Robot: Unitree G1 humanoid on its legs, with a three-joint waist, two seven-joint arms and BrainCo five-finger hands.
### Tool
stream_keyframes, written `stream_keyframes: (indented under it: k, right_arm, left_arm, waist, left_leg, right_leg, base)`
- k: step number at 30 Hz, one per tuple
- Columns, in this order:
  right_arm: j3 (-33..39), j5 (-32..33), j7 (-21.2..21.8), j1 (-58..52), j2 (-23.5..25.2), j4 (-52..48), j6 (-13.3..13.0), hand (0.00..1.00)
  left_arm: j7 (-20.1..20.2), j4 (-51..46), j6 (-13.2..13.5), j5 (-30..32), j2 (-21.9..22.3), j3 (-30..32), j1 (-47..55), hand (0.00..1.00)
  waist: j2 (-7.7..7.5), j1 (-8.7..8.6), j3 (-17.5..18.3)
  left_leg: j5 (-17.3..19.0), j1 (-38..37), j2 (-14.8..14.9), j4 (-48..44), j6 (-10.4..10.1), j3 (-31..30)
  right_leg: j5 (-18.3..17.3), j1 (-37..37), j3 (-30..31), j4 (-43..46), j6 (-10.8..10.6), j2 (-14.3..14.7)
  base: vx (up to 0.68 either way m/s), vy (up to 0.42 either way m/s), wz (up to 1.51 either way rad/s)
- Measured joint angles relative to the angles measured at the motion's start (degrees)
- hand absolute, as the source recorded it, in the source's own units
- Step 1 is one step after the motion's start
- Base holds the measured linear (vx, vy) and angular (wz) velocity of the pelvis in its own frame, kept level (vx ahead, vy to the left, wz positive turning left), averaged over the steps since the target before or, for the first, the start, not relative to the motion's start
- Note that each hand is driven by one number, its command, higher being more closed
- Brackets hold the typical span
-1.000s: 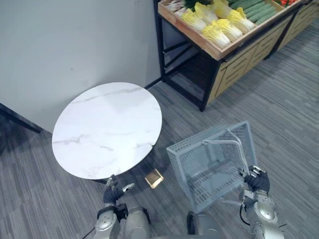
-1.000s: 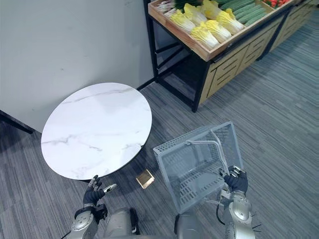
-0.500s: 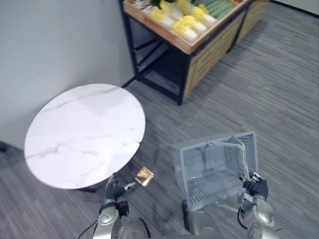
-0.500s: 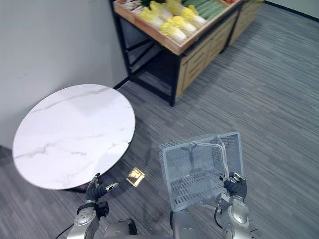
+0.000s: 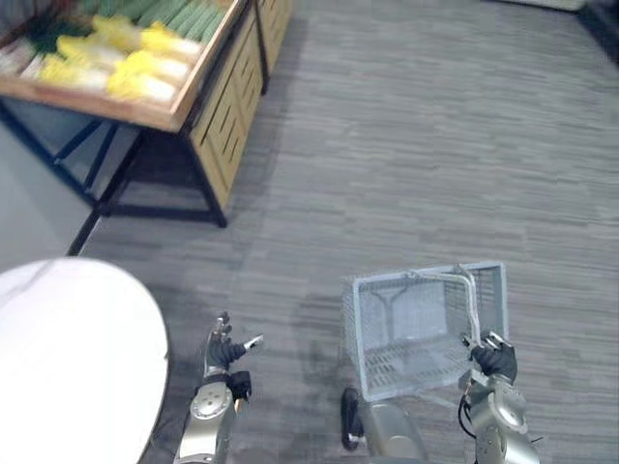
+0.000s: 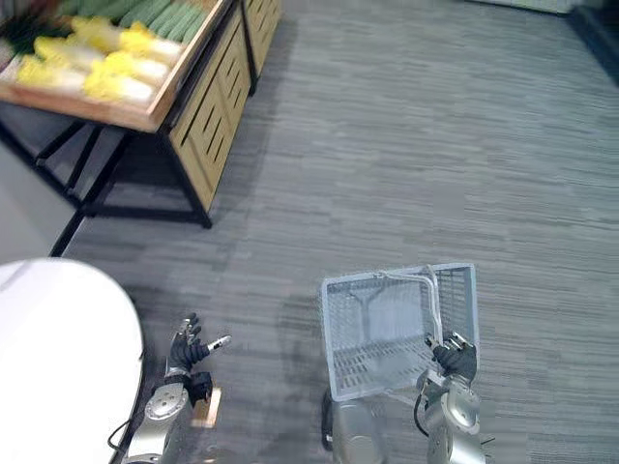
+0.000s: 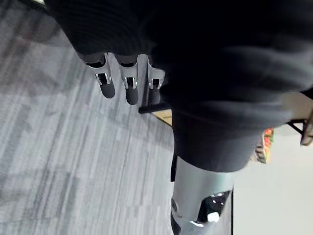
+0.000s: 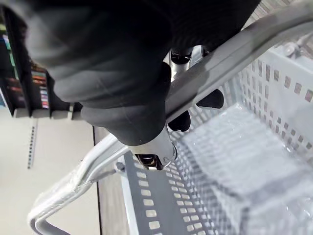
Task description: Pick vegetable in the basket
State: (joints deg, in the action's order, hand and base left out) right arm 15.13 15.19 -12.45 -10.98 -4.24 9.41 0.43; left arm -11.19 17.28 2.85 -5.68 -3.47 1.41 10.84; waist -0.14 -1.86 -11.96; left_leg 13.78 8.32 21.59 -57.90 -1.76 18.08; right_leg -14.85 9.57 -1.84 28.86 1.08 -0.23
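As the head camera has swung round over the last second, the table and stand have slid in the frame; the held basket has moved round with it. The round marble surface (image 5: pixel 58 367), central a second ago, now sits at the lower left edge. The produce stand (image 5: pixel 208 72) has gone from upper right to upper left.

Task items: the napa cabbages (image 5: pixel 135 70) and cucumbers (image 5: pixel 189 17) lie on the stand, well apart from both hands. None is in the grey shopping basket (image 5: pixel 387 277), at lower right of centre. It appears to hold only clear plastic film.

Right hand (image 5: pixel 494 361): fingers curled round the basket handle (image 8: pixel 234 54), as before. The basket hangs tilted, its mouth towards the camera.

Left hand (image 5: pixel 222 354), lower left of centre: fingers (image 7: pixel 131 90) loose and fairly straight, nothing in them.

Judgement: the task is at the approach stage, with no picking begun. The stand is not within reach.

Room: bare grey carpet (image 5: pixel 416 145) fills the centre and right of the frame. Edges to mind are the surface's rim just beside the left arm and the stand's dark legs.
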Motion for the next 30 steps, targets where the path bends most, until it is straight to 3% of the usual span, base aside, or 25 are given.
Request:
stream_keyframes:
  k: [1,3,5,6,7,9,10,11,12,13,15,16,17,19,20,21,22,23,24,25,26,27,28,29,30]
  right_arm:
    - [-0.95,-0.27,-0.03,0.26,-1.13,-0.17,0.01,1.0]
    - [-2.08,-1.03,-0.02,0.54,-2.89,-0.15,0.01,1.0]
    - [-2.77,-1.66,-0.02,1.67,-5.1,0.99,0.0,1.0]
    - [-3.25,-2.05,0.02,2.87,-6.2,2.42,-0.01,1.0]
    - [-4.5,-2.65,0.1,5.22,-6.88,5.36,0.07,1.0]
    - [-5.87,-3.34,0.32,5.82,-6.92,6.13,0.11,1.0]
    - [-5.99,-3.73,0.76,5.98,-6.83,6.94,0.11,1.0]
    - [-6.08,-4.6,1.61,6.09,-6.59,7.84,0.15,1.0]
    - [-6.06,-5.0,1.67,6.15,-6.45,8.36,0.16,1.0]
    - [-6.15,-6.05,2.02,6.36,-6.11,10.0,0.6,1.0]
    - [-6.17,-5.6,2.26,6.87,-4.44,10.65,1.15,1.0]
    - [-6.26,-5.59,2.44,6.92,-3.78,10.3,1.13,1.0]
    - [-6.54,-5.59,2.5,6.94,-3.74,9.79,1.13,1.0]
    - [-6.9,-5.59,2.66,6.96,-3.56,6.47,-0.02,1.0]
    - [-6.85,-5.58,2.66,7.15,-3.56,5.68,-0.18,1.0]
    - [-6.6,-5.43,2.6,7.58,-3.57,4.76,-0.43,1.0]
    - [-6.3,-4.9,2.51,7.86,-3.57,4.81,-0.61,1.0]
    - [-6.08,-4.72,2.49,7.85,-3.58,4.88,-0.6,1.0]
    - [-5.82,-4.57,2.21,7.67,-4.07,5.17,-0.57,1.0]
    - [-5.57,-4.59,2.1,7.94,-4.95,5.79,-0.55,1.0]
    - [-5.16,-4.8,1.91,9.35,-5.66,6.82,-0.32,1.0]
    - [-4.68,-5.06,1.8,9.65,-5.61,6.79,-0.16,1.0]
    - [-3.02,-4.96,1.21,8.77,-5.5,6.72,0.05,1.0]
    - [-2.65,-4.55,1.2,8.23,-5.51,6.66,0.04,1.0]
    - [-2.67,-4.38,1.14,5.7,-4.39,4.78,0.04,1.0]
  left_arm:
    - [-0.01,-0.54,0.03,-0.22,0.01,0.01,0.76,0.0]
    - [-0.03,-1.1,0.03,-0.31,0.01,0.02,2.47,0.0]
    - [-0.11,-1.09,0.01,-0.31,-0.01,0.16,2.96,0.0]
    - [-0.31,-1.15,0.1,-0.3,-0.11,0.48,2.92,0.0]
    - [-0.56,-0.95,0.13,-0.31,-0.43,1.07,3.15,0.0]
    - [-1.33,-1.24,0.49,-0.3,-1.09,1.76,2.4,0.0]
    - [-1.36,-1.23,0.49,-0.31,-1.13,2.14,1.26,0.0]
    - [-1.33,-1.09,0.49,-0.31,-1.14,1.86,0.81,0.0]
    - [-1.31,-0.99,0.49,-0.3,-1.07,1.74,0.81,0.0]
    - [-1.33,-0.96,0.42,-0.3,-1.45,1.49,0.98,0.0]
    - [-1.46,-0.83,0.11,-0.27,-2.57,0.62,1.38,0.0]
    - [-1.57,-0.92,0.13,-0.24,-2.76,0.26,1.73,0.0]
    - [-1.61,-0.94,0.15,-0.24,-2.78,0.07,1.66,0.0]
    - [-1.47,-0.89,0.27,-0.23,-3.86,-1.3,0.03,0.0]
    - [-1.4,-0.7,0.26,-0.24,-3.93,-1.41,-0.44,0.0]
    - [-1.33,0.09,0.26,-0.25,-3.85,-1.89,-1.48,0.0]
    - [-1.29,1.13,0.24,-0.24,-3.67,-2.1,-2.31,0.0]
    - [-1.3,1.54,0.22,-0.24,-3.59,-2.09,-2.58,0.0]
    - [-1.34,1.85,0.22,-0.2,-3.51,-2.06,-2.51,0.0]
    - [-1.4,2.88,0.24,-0.13,-2.87,-2.02,-3.04,0.0]
    - [-1.44,3.12,0.07,-0.12,-2.63,-1.89,-3.19,0.0]
    - [-1.44,3.06,0.1,-0.1,-2.55,-1.82,-3.39,0.0]
    - [-1.35,2.84,0.12,-0.07,-1.34,-1.77,-3.69,0.0]
    - [-1.37,2.58,0.15,-0.04,-0.13,-1.73,-3.27,0.0]
    - [-1.32,0.57,0.3,0.18,0.15,-1.28,-1.63,0.0]
  waist:
    - [-0.02,0.68,-0.12]
    - [0.54,1.75,-0.14]
    - [1.38,2.55,-0.49]
    - [2.08,2.85,-0.23]
    - [2.0,4.24,0.41]
    - [0.64,3.98,1.61]
    - [-0.19,4.0,1.98]
    - [-0.7,4.0,2.05]
    - [-0.74,3.87,2.03]
    - [-0.93,3.29,1.93]
    - [-1.14,2.41,1.75]
    - [-0.5,2.57,1.8]
    - [-0.18,2.49,1.75]
    - [0.47,1.23,1.65]
    - [0.54,0.86,1.54]
    - [0.47,-0.52,1.35]
    - [0.15,-1.03,1.22]
    - [-0.07,-1.05,1.21]
    - [-0.36,-1.3,1.45]
    - [1.05,-1.06,1.28]
    - [2.35,-0.34,1.31]
    - [2.23,-0.37,1.24]
    - [2.18,-1.61,0.99]
    - [2.19,-2.03,0.83]
    - [2.91,-1.85,1.35]
  left_leg:
    - [2.38,3.96,-2.51,2.74,-0.16,-1.46]
    - [3.33,8.42,-6.85,11.36,-0.81,-2.91]
    - [0.97,11.7,-11.46,24.53,-3.88,-4.93]
    - [-3.77,12.07,-12.99,31.49,-4.28,-6.07]
    - [-6.64,10.87,-14.48,31.57,-1.03,-5.53]
    - [-2.22,12.41,-16.9,28.5,1.78,-5.12]
    - [-0.37,12.75,-18.54,27.05,4.42,-4.64]
    - [1.26,11.35,-20.1,26.87,6.34,-3.66]
    - [2.22,10.02,-20.9,26.98,6.88,-3.64]
    - [3.87,6.32,-22.25,27.74,7.62,-3.9]
    - [5.34,-1.48,-23.93,31.07,8.37,-4.66]
    - [5.55,-7.26,-24.13,34.68,8.73,-5.3]
    - [5.55,-9.73,-24.1,36.74,8.73,-6.0]
    - [5.54,-16.69,-23.39,42.95,8.73,-8.72]
    - [5.54,-17.58,-23.09,43.76,8.73,-9.73]
    - [5.54,-19.0,-22.14,44.42,8.72,-10.98]
    - [5.74,-21.1,-21.47,45.1,8.27,-12.55]
    - [6.21,-22.26,-21.17,45.04,7.41,-13.55]
    - [7.83,-24.93,-20.07,44.84,4.15,-16.29]
    - [7.96,-25.81,-19.03,44.8,3.88,-17.12]
    - [5.16,-25.18,-17.52,44.4,0.57,-18.61]
    - [2.95,-25.06,-17.76,44.0,-0.12,-19.83]
    - [-2.67,-26.01,-18.0,41.81,-0.54,-22.41]
    - [-4.21,-26.0,-17.59,39.46,-1.64,-22.59]
    - [-7.47,-23.18,-16.0,28.83,-4.24,-22.32]
  right_leg:
    - [-0.67,-1.48,1.6,-0.97,-0.49,-0.11]
    - [-1.8,-3.95,3.76,-2.44,-2.04,-1.14]
    - [-3.03,-6.69,5.31,-4.73,-3.84,-2.6]
    - [-3.71,-7.8,6.43,-5.75,-4.97,-2.85]
    - [-4.17,-9.68,8.67,-8.08,-5.73,-3.45]
    - [-4.27,-11.08,9.1,-10.87,-6.28,-6.29]
    - [-4.37,-11.01,9.76,-9.38,-6.83,-7.88]
    - [-3.94,-9.44,10.31,-3.19,-10.19,-9.1]
    - [-3.13,-7.81,10.83,2.4,-14.09,-9.44]
    - [0.06,-4.03,12.11,15.15,-17.24,-9.38]
    - [0.9,0.37,11.08,31.7,-16.05,-8.82]
    - [-0.08,3.3,7.46,36.16,-11.62,-8.55]
    - [-0.69,4.87,5.04,36.39,-9.46,-8.52]
    - [-2.94,12.47,-1.85,30.58,-5.34,-7.94]
    - [-2.93,14.12,-3.04,26.97,-5.3,-7.78]
    - [-2.0,16.12,-4.64,16.54,-5.73,-7.59]
    - [2.87,16.87,-4.67,4.59,-5.64,-6.41]
    - [6.11,16.77,-4.05,-1.51,-5.36,-6.0]
    - [21.86,14.07,-3.04,-11.56,-3.55,-5.42]
    - [22.61,13.43,-3.56,-10.78,-1.12,-4.29]
    - [19.78,14.56,-4.04,-6.84,-0.25,-3.87]
    - [17.77,15.38,-3.76,-3.73,-0.03,-4.69]
    - [13.52,15.93,-5.64,5.95,0.77,-7.18]
    - [10.89,15.25,-6.86,6.78,-0.95,-6.75]
    - [7.38,8.99,-9.4,2.36,0.43,-6.14]
  base:
    - [0.29,0.096,-0.52]
    - [0.34,0.213,-0.54]
    - [0.38,0.302,-0.43]
    - [0.44,0.333,-0.67]
    - [0.58,0.407,-0.58]
    - [0.56,0.34,-0.11]
    - [0.57,0.329,0.2]
    - [0.58,0.313,0.2]
    - [0.59,0.277,0.23]
    - [0.47,0.182,0.21]
    - [0.59,0.12,0.1]
    - [0.57,0.059,-0.08]
    - [0.65,0.032,-0.08]
    - [0.64,-0.014,0.29]
    - [0.55,-0.084,0.74]
    - [0.57,-0.128,0.89]
    - [0.59,-0.156,0.88]
    - [0.79,-0.271,0.82]
    - [0.69,-0.26,0.57]
    - [0.69,-0.247,0.47]
    - [0.5,-0.185,0.23]
    - [0.6,-0.219,0.72]
    - [0.59,-0.245,0.91]
    - [0.64,-0.327,1.2]
    - [0.52,-0.296,0.7]
